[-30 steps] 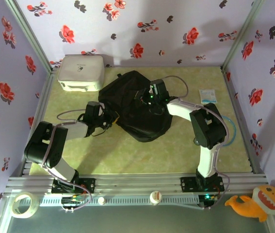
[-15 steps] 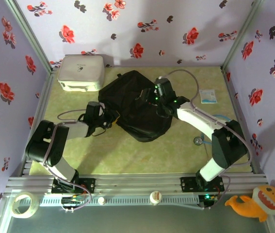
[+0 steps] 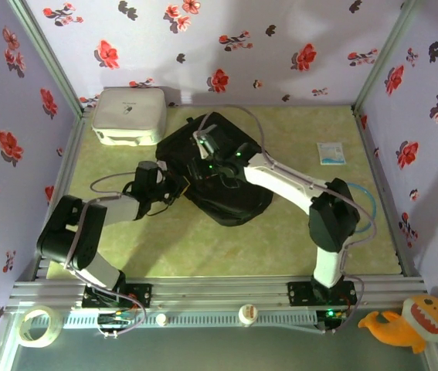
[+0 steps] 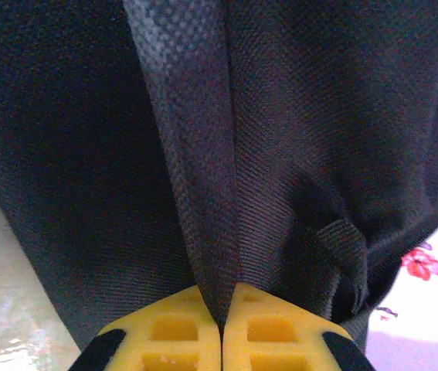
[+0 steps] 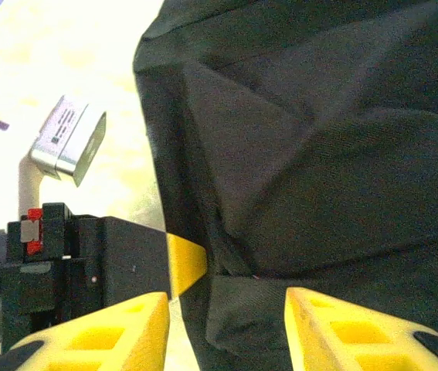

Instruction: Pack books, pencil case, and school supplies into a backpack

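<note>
The black backpack (image 3: 230,197) lies slumped in the middle of the table. My left gripper (image 3: 175,186) is at its left edge, and its yellow fingers (image 4: 265,328) are shut on a raised fold of the backpack's fabric (image 4: 195,154). My right gripper (image 3: 193,175) reaches across the bag from the right and hangs open just above the same edge. Its two fingers (image 5: 342,328) straddle a fabric flap (image 5: 249,309) without pinching it. The left gripper's yellow tip (image 5: 185,263) shows right next to it. Books and pencil case are out of view.
A white rounded plastic box (image 3: 130,116) stands at the back left, close to the bag. A small white-blue packet (image 3: 331,152) lies at the back right. Flowered walls close in three sides. A tape roll (image 3: 35,325) and a plush toy (image 3: 408,321) sit outside the front rail.
My right arm has swung left across the backpack to its left edge, beside the left gripper. My left gripper has closed on a fold of the fabric.
</note>
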Controlling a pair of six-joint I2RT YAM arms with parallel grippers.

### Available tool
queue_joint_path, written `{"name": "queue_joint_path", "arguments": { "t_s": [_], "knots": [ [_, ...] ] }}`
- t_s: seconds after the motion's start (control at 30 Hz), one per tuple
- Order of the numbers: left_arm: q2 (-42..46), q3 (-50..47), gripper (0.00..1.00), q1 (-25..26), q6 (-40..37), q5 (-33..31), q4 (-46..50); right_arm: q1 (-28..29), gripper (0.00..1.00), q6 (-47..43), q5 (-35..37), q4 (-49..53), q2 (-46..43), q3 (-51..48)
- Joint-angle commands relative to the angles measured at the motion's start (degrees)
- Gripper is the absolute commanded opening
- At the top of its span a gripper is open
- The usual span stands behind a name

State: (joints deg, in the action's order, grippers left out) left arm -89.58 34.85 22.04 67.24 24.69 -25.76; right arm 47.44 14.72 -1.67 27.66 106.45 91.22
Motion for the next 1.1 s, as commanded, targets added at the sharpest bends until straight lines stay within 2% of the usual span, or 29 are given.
{"name": "queue_joint_path", "arguments": {
  "t_s": [0.0, 0.17, 0.27, 0.4, 0.7, 0.83, 0.9, 1.07],
  "knots": [
    [4.8, -0.9, 0.00, 0.3, -2.8, 0.2, -2.2, 0.0, 0.44, -8.0, -0.9, 7.4, 4.0, 5.5],
    [7.3, -0.8, 0.00, 0.4, -3.7, 0.6, -0.3, -0.1, 0.45, -11.5, -0.2, 10.6, 8.6, 11.7],
    [7.4, -0.2, 0.00, 0.3, -3.7, 1.3, -0.1, -0.7, 0.42, -12.8, -0.5, 11.9, 10.3, 14.0],
    [7.9, 0.8, 0.00, 0.3, -4.1, 1.9, 0.8, -1.2, 0.40, -14.8, -4.1, 12.4, 11.1, 14.3],
    [9.0, 1.4, 0.00, 0.3, -5.1, 2.1, 2.9, -1.8, 0.36, -15.6, -3.3, 12.6, 14.1, 15.5],
    [9.2, 1.8, 0.00, 0.3, -5.4, 2.4, 4.0, -1.8, 0.26, -15.3, -0.2, 12.0, 15.5, 17.3],
    [9.4, 1.8, 0.00, 0.3, -5.6, 2.4, 4.5, -1.7, 0.19, -14.1, 1.6, 11.0, 15.4, 17.7],
    [9.5, 1.8, 0.00, 0.3, -5.8, 1.3, 6.3, -1.8, 0.02, -10.1, 7.6, 5.5, 10.9, 14.1]
  ]
}}
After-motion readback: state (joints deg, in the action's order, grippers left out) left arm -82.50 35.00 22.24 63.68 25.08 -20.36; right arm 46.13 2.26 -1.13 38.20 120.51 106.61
